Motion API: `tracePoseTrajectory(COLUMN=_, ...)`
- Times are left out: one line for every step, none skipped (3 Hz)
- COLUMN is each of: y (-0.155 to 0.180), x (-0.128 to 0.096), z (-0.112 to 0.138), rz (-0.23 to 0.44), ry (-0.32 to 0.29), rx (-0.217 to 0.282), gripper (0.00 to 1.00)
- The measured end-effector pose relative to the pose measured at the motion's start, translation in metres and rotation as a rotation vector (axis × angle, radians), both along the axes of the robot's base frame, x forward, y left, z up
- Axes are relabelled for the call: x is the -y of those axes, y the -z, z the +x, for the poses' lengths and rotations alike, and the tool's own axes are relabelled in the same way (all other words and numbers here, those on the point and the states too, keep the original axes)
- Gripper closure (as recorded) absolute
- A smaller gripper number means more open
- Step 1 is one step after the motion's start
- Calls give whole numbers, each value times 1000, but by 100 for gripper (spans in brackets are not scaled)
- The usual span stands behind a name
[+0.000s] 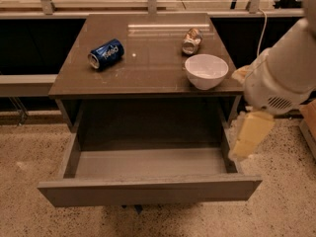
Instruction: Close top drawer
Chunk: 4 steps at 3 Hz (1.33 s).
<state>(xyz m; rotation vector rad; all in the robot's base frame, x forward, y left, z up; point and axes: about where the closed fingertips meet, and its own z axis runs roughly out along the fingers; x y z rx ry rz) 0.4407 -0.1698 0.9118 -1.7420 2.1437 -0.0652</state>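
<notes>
The top drawer [148, 190] is pulled far out of the grey-brown cabinet toward me. Its plain flat front panel is nearest, and its grey floor [150, 162] holds nothing. My gripper [243, 149], a cream-coloured piece hanging from the white arm [279, 78], is just outside the drawer's right side wall, near its front corner and above the front panel's level. I cannot tell whether it touches the wall.
On the cabinet top [148, 78] lie a blue can [106, 54] on its side, a crushed can [191, 40] and a white bowl [206, 70] near the right front edge. A speckled floor surrounds the cabinet. A brown box [309, 115] is at the right edge.
</notes>
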Motion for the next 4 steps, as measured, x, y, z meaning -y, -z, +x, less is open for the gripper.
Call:
tracePoseTrajectory(y=83, x=-57, z=14, rz=26, ry=-81, rx=-37, gripper=0)
tracePoseTrajectory(y=157, x=-94, z=20, rz=79, ry=-120, rx=-63, gripper=0)
tracePoseTrajectory(y=183, x=-97, z=6, rz=132, ry=-99, rx=4, gripper=0)
tracePoseTrajectory(y=182, x=-87, z=16, rz=155, ry=-49, rx=87, gripper=0)
